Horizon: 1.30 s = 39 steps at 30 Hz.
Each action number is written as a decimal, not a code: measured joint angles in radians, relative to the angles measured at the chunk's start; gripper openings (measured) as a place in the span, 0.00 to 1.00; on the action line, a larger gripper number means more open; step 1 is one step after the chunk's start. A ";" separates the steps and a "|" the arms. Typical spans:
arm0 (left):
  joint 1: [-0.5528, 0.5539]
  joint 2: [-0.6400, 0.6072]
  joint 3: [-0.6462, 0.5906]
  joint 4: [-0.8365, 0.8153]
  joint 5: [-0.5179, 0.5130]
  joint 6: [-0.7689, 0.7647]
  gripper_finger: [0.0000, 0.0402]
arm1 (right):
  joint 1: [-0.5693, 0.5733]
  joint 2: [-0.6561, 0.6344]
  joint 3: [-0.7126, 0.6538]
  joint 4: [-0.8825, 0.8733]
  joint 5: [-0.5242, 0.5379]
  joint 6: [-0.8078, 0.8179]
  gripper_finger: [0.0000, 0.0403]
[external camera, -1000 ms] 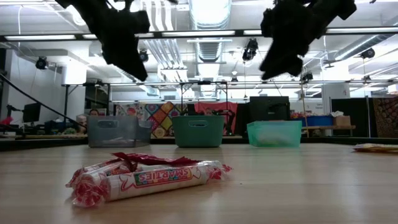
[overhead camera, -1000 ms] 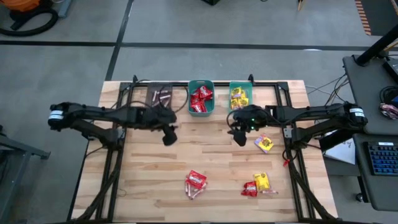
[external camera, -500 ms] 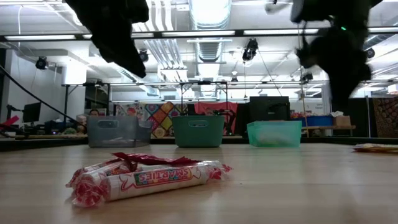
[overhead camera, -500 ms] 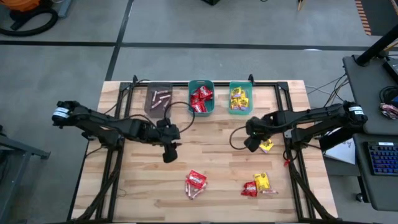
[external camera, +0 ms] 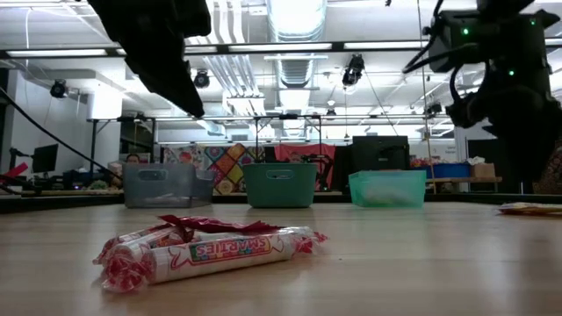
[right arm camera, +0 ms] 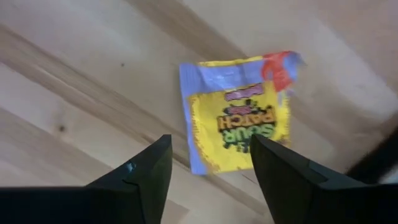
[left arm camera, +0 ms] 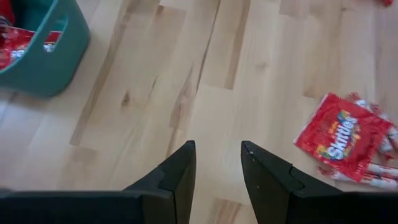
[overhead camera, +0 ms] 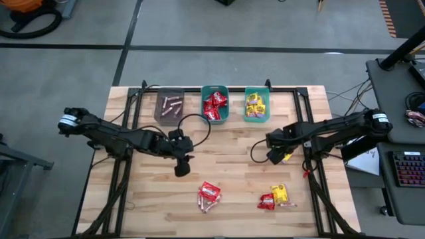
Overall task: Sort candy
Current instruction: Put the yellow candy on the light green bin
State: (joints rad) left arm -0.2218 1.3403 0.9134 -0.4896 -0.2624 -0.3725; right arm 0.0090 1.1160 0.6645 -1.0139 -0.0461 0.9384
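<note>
We log one glossy, crinkled yellow packet (right arm camera: 239, 138) near the worktop's right edge, the right gripper (right arm camera: 211, 163) now spread directly above it, the left gripper (left arm camera: 217, 167) parted, empty, mid-worktop.

The left arm reached in from the table's left edge toward the middle, its left gripper (overhead camera: 180, 167) pointing down at the tabletop, its two dark fingers (left arm camera: 178, 177) parted by a narrow gap with nothing between them. The right arm stretched in from the right edge, bent low, the right gripper (overhead camera: 273, 155) angled downward, its fingers (right arm camera: 144, 175) spread wide apart and empty
</note>
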 joint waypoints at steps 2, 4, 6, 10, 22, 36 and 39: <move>0.000 0.000 0.000 0.000 -0.010 0.000 0.28 | 0.000 0.000 -0.029 0.040 -0.014 0.012 0.54; 0.000 0.000 0.000 0.000 -0.018 0.004 0.28 | 0.000 0.000 -0.051 0.048 -0.011 0.028 0.55; 0.000 0.000 0.000 0.001 -0.019 0.016 0.28 | 0.000 0.000 -0.076 0.066 -0.006 0.031 0.55; 0.001 0.000 0.000 0.017 -0.037 0.039 0.28 | 0.000 0.000 -0.138 0.177 -0.007 0.040 0.55; 0.003 0.000 0.000 0.043 -0.092 0.062 0.28 | 0.000 -0.001 -0.195 0.254 0.070 0.056 0.39; -0.004 0.000 -0.020 0.058 -0.095 0.049 0.27 | 0.000 -0.004 -0.170 0.414 0.072 -0.082 0.02; -0.015 0.000 -0.045 0.119 -0.094 0.042 0.25 | 0.000 -0.008 -0.141 0.479 0.065 -0.140 0.02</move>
State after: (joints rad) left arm -0.2372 1.3403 0.8689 -0.3707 -0.3569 -0.3310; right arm 0.0086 1.1084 0.5234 -0.5352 0.0190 0.7984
